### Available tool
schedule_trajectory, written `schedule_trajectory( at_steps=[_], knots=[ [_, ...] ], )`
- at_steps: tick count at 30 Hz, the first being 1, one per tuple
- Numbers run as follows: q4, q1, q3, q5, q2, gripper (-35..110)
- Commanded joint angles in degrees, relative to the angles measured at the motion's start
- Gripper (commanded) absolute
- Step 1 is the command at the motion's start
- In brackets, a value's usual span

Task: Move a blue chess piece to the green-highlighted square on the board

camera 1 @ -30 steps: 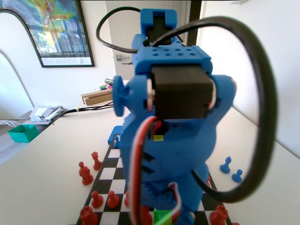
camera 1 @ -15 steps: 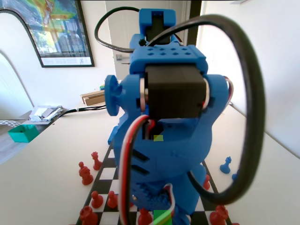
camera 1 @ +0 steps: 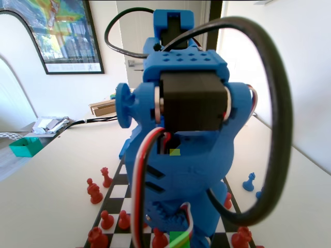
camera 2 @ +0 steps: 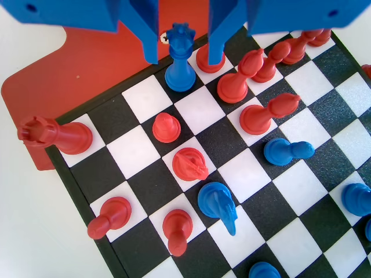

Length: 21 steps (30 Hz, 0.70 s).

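- Blue gripper (camera 2: 182, 40), top centre of wrist view: jaws open, straddling the blue chess piece (camera 2: 180, 58) without visible contact.
- Piece stands upright on the board (camera 2: 145, 185), consistent with placement.
- The green-highlighted square (camera 1: 178, 239): bottom centre of fixed view, partly hidden.

In the wrist view we see the slim blue plastic chess piece with a spiky crown top (camera 2: 180, 58) standing upright on a dark square at the far edge of the flat black-and-white checkered board (camera 2: 137, 152), in its last row. Its round base sits fully within that square. A red piece stands just beside it on the picture's right.

In the fixed view we note the bright green-highlighted square (camera 1: 179, 239) at the bottom edge of the picture, only partly visible, on the near end of the board (camera 1: 118, 192). We cannot tell from that view what stands on it.
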Motion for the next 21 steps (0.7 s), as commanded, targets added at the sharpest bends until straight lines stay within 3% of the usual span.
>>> schedule_trajectory(
  at_steps=[1,21],
  knots=[
    [0.7,-1.0,-4.0,0.3,4.8,15],
    [8.3,-4.0,2.7,-1.5,21.3,15]
  ],
)
